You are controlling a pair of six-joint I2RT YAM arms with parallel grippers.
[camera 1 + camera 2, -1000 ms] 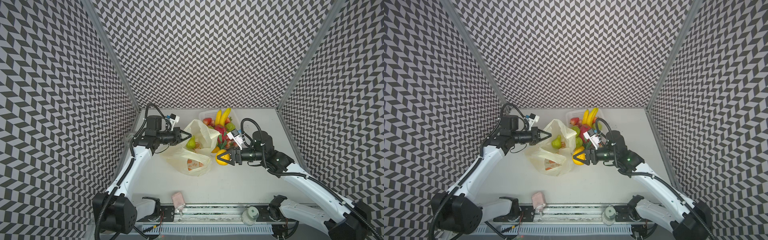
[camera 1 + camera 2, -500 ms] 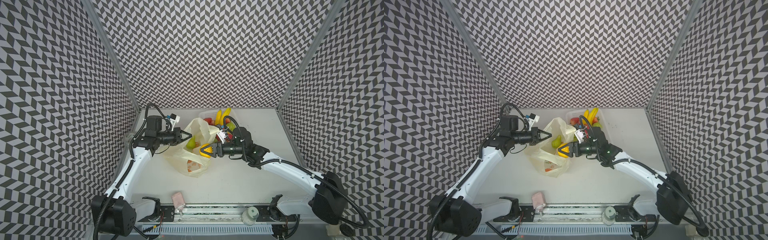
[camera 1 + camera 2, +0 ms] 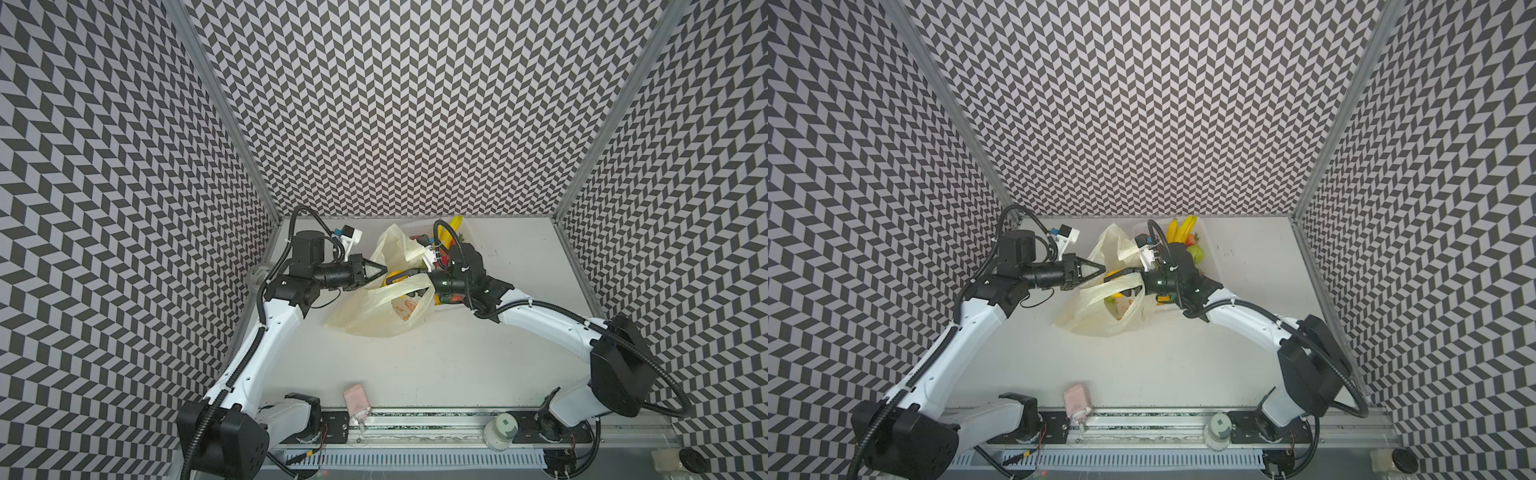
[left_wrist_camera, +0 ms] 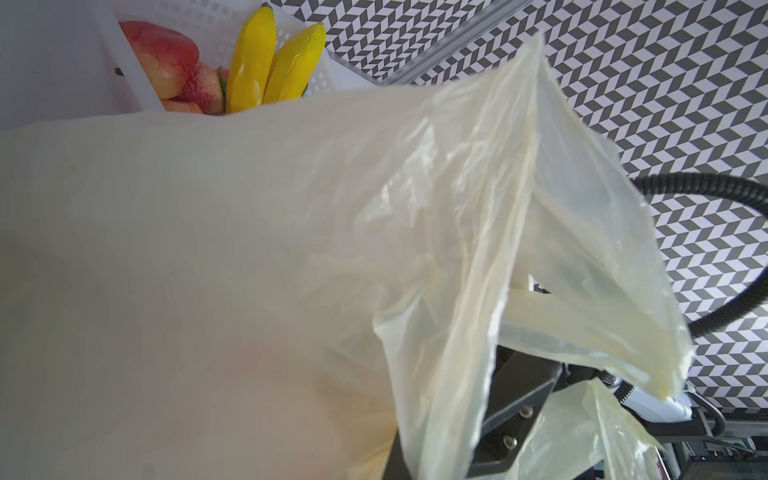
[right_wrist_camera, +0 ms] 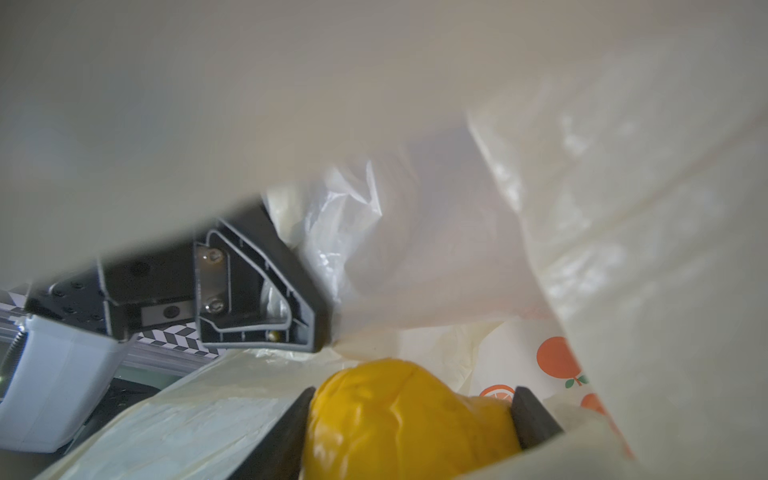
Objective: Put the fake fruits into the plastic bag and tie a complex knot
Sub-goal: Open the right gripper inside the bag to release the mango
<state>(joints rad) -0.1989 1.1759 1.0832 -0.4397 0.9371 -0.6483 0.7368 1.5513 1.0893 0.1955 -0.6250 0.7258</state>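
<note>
Right gripper (image 5: 413,432) grasping a yellow fruit (image 5: 395,399), fingers already inside the mouth of the plastic bag (image 3: 374,316). Left gripper (image 3: 376,269) clenched on the bag's rim, lifting it. Bag lies near the table's (image 3: 415,374) middle, just beside the white basket (image 4: 129,75) holding bananas (image 4: 253,62). Judgement: carry the fruit deeper before releasing, and hold the rim taut so the film cannot sag.

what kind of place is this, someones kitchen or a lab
Most likely a robot test booth, not a kitchen: black-and-white zigzag walls close in a white table, two white robot arms are mounted on a rail at its front edge, and the fruit looks plastic.
</note>
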